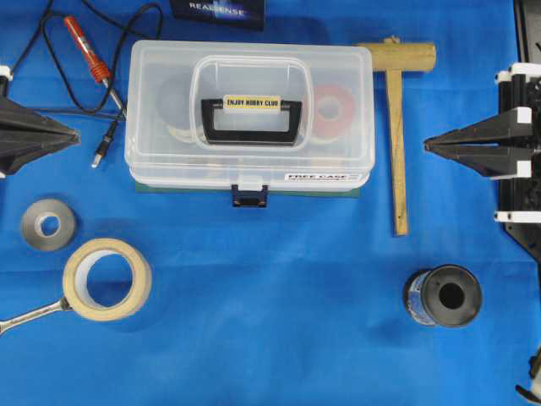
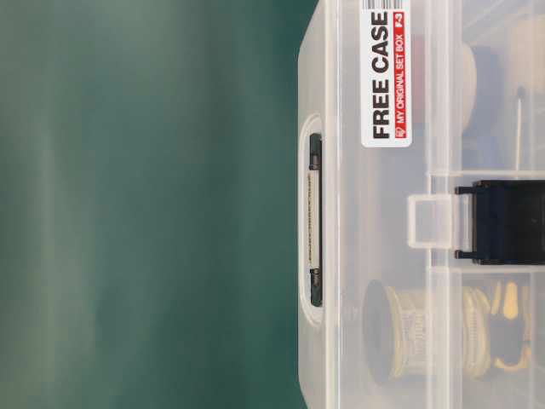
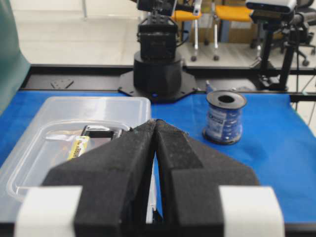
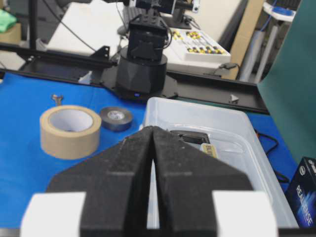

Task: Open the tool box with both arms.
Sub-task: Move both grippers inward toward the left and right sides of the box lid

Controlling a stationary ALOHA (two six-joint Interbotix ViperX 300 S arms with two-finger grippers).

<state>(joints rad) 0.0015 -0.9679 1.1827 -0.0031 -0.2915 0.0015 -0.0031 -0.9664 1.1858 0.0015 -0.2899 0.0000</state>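
Observation:
The tool box (image 1: 169, 85) lies shut in the middle of the blue table, a clear case with a black handle (image 1: 251, 118) and a dark blue front latch (image 1: 250, 196) fastened. My left gripper (image 1: 76, 133) hovers left of it, shut and empty, its tips pointing at the box's left end. My right gripper (image 1: 427, 145) is shut and empty to the right, well clear of the box. In the left wrist view the shut gripper (image 3: 155, 123) aims over the tool box (image 3: 94, 106). The right wrist view shows the shut gripper (image 4: 153, 129) before the tool box (image 4: 217, 118). The table-level view shows the latch (image 2: 502, 221) closed.
A wooden T-shaped mallet (image 1: 397, 127) lies between the box and the right gripper. A soldering iron (image 1: 89, 51) with its cable sits at the back left. Masking tape (image 1: 107, 278), a grey roll (image 1: 48, 224) and a wrench (image 1: 30, 315) lie front left; a wire spool (image 1: 444, 296) front right.

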